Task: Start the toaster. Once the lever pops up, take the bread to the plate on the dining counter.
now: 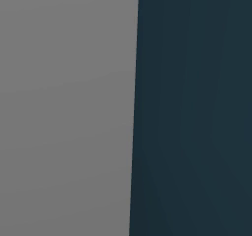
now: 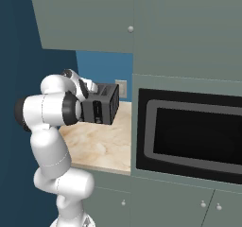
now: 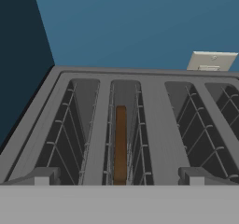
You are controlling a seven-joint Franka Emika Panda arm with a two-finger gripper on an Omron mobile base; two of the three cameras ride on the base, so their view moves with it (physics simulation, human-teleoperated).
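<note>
- Two flat surfaces split the left base view: a plain grey panel (image 1: 64,107) on the left and a dark blue-black wall (image 1: 197,107) on the right, with nothing else to make out.
- In the right base view the arm (image 2: 52,112) covers part of the toaster (image 2: 101,103), which stands on the beige veined worktop (image 2: 104,145) at centre left; its slotted top can be seen only in part from there.
- A dark oven (image 2: 189,131) is cut off at the right edge, set in grey-green cabinets (image 2: 179,32), with a wall socket (image 2: 121,87) behind the toaster.
- The gripper (image 3: 119,183) looks down onto the toaster top from just above; its fingertips (image 3: 42,176) stand wide apart at the bottom of the hand view, on either side of the slot holding the bread, and hold nothing.
- The bread (image 3: 120,143) sits edge-up in the second slot from the left, a thin brown strip between the wire guides.
- Its long axis runs along the slot, from the bottom of the frame toward the top; its lower part is sunk in the slot and hidden.
- The rightmost slot is cut off by the frame edge.
</note>
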